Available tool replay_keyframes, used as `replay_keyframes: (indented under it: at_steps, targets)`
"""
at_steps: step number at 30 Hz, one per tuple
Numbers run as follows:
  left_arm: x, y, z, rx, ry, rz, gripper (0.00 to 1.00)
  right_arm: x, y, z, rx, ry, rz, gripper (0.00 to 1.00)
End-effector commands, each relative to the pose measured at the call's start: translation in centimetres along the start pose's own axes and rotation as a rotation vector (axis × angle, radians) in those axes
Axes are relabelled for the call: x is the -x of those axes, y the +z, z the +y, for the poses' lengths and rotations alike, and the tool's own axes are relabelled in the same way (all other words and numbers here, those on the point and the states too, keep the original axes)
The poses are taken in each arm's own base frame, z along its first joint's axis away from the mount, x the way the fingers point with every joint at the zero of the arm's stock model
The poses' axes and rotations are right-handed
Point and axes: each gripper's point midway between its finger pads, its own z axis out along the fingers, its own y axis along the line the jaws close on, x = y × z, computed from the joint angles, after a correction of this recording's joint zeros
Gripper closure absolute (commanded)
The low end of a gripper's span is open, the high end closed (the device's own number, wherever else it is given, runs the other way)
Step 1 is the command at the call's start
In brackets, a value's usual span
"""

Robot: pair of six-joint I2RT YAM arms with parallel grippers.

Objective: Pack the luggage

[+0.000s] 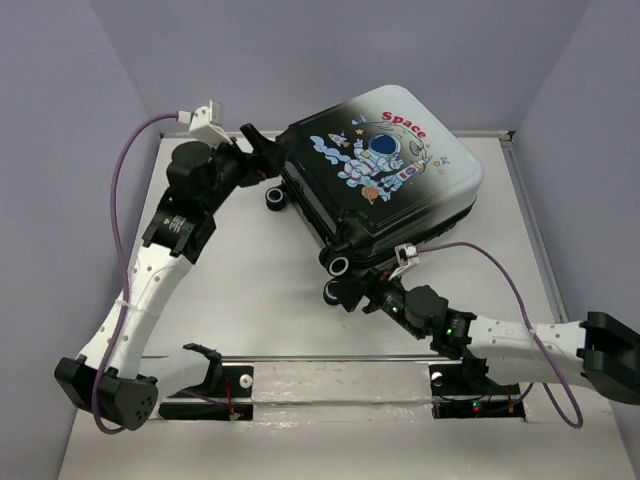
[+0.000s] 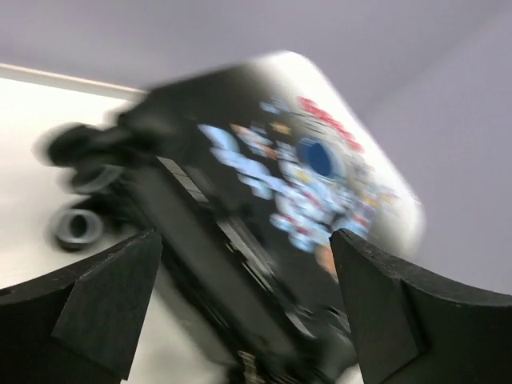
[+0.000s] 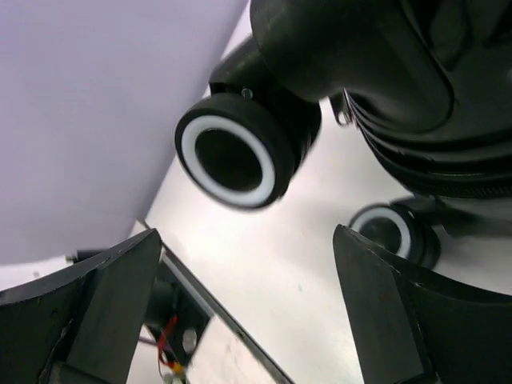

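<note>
The luggage [image 1: 385,170] lies shut on the white table [image 1: 260,290], astronaut print and red "Space" facing up, black wheels [image 1: 338,266] toward the arms. My left gripper [image 1: 262,150] stands open at the suitcase's far left corner, by a wheel [image 1: 274,198]. In the left wrist view the blurred luggage [image 2: 280,176] fills the space beyond the open gripper [image 2: 244,308]. My right gripper [image 1: 372,297] is open just under the near wheels. From the right wrist, a white-ringed wheel [image 3: 236,152] and a second wheel [image 3: 392,232] sit above the open gripper [image 3: 248,312], with nothing between the fingers.
Lavender walls [image 1: 60,120] close in the table on three sides. A metal rail with two cut-outs [image 1: 225,388] runs along the near edge at the arm bases. Purple cables [image 1: 125,170] loop from both wrists.
</note>
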Motion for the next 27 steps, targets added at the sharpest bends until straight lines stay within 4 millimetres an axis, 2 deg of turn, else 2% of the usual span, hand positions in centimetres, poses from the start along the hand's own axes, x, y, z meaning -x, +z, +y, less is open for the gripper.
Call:
replay_keyframes:
  at_steps: [1,2,3,4,5,6,7,8,9,12,13,15,17,18,20,21,23,24,25,26,27]
  targets:
    - [-0.1,3.0,8.6,0.160,0.116,0.078,0.01,-2.4,-3.5,-3.8,-0.182,-0.107,0.211,0.06]
    - [0.3,3.7,10.5,0.178,0.134,0.088,0.03,-2.3,-4.2,-4.1,-0.190,-0.143,0.232,0.06]
    - [-0.7,5.3,12.3,0.186,0.196,0.138,0.03,-2.0,-4.3,-3.8,-0.182,-0.155,0.236,0.06]
    - [0.2,6.1,12.1,0.164,0.242,0.131,0.03,-2.3,-4.5,-3.7,-0.171,-0.167,0.259,0.06]
    - [0.1,6.8,12.4,0.144,0.296,0.145,0.03,-2.8,-4.9,-4.2,-0.187,-0.185,0.289,0.06]
    - [-0.5,7.9,13.1,0.135,0.341,0.176,0.02,-3.0,-4.9,-4.2,-0.191,-0.187,0.300,0.06]
    - [0.3,8.4,13.3,0.130,0.430,0.170,0.01,-3.0,-5.0,-4.2,-0.192,-0.181,0.304,0.06]
    - [-0.1,9.2,14.4,0.147,0.456,0.187,0.01,-3.6,-5.3,-4.9,-0.215,-0.185,0.327,0.05]
    - [0.9,9.6,15.0,0.174,0.522,0.171,0.01,-3.9,-5.5,-5.4,-0.226,-0.182,0.335,0.04]
    - [0.5,11.8,17.4,0.222,0.570,0.208,0.01,-4.2,-5.7,-5.8,-0.235,-0.170,0.337,0.03]
    - [1.4,12.2,17.0,0.213,0.612,0.213,0.01,-4.4,-5.9,-6.0,-0.233,-0.173,0.344,0.03]
    - [0.2,13.4,18.4,0.215,0.631,0.276,0.01,-4.6,-6.1,-6.1,-0.228,-0.180,0.352,0.02]
    - [0.9,14.1,18.4,0.217,0.654,0.271,0.01,-4.8,-6.1,-6.1,-0.222,-0.188,0.366,0.02]
    - [0.1,14.9,19.4,0.227,0.670,0.295,0.01,-4.9,-6.1,-6.1,-0.221,-0.189,0.369,0.02]
    - [0.2,15.7,19.9,0.246,0.694,0.312,0.01,-5.0,-6.1,-6.2,-0.220,-0.191,0.375,0.01]
    - [-1.0,16.2,21.3,0.270,0.700,0.356,0.01,-5.1,-6.1,-6.2,-0.219,-0.196,0.378,0.01]
    - [-2.1,17.4,22.1,0.274,0.712,0.384,0.01,-5.2,-6.1,-6.2,-0.215,-0.199,0.383,0.01]
    - [-1.6,17.5,21.8,0.280,0.722,0.377,0.01,-5.2,-6.1,-6.2,-0.215,-0.199,0.383,0.01]
    - [-3.1,18.0,23.0,0.301,0.726,0.417,0.01,-5.3,-6.2,-6.3,-0.215,-0.199,0.387,0.01]
    - [-2.9,18.5,22.8,0.300,0.732,0.412,0.06,-5.3,-6.2,-6.3,-0.215,-0.199,0.385,0.01]
    - [-4.1,19.1,23.1,0.297,0.732,0.437,0.10,-5.2,-6.2,-6.3,-0.216,-0.196,0.381,0.02]
